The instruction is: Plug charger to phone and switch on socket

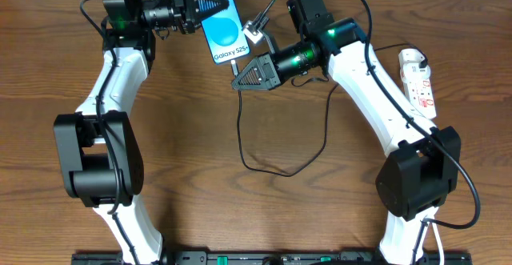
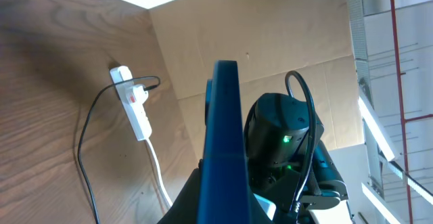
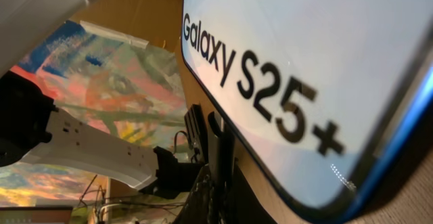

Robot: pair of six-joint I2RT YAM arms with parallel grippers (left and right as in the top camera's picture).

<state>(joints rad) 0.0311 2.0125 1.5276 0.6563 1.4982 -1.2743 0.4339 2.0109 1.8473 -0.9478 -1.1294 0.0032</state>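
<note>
Wooden table (image 1: 200,137), phone (image 1: 224,29) edge-on in left gripper (image 1: 204,7), charger (image 1: 240,129) tip hidden

Phone (image 3: 325,61): fills upper right, tilted, seen very close. Pale bluish-white screen lettered "Galaxy S25+" in dark type; sliver of blue circle at top edge; blue rim along lower right corner.

Right gripper (image 3: 215,176): dark, bottom centre, just under phone's lower edge. Fingers drawn together; anything between them too dark to tell.

White arm segment (image 3: 95,153): lower left, slanting, black joint at its inner end.

White casing (image 3: 40,4): top left corner, blurred.

Painted backdrop (image 3: 101,82): strokes of blue, pink, green and orange, behind arm segment.

Brown board (image 3: 152,7): top, between casing and phone.

Brown surface (image 3: 413,204): bottom right corner, blurred.
</note>
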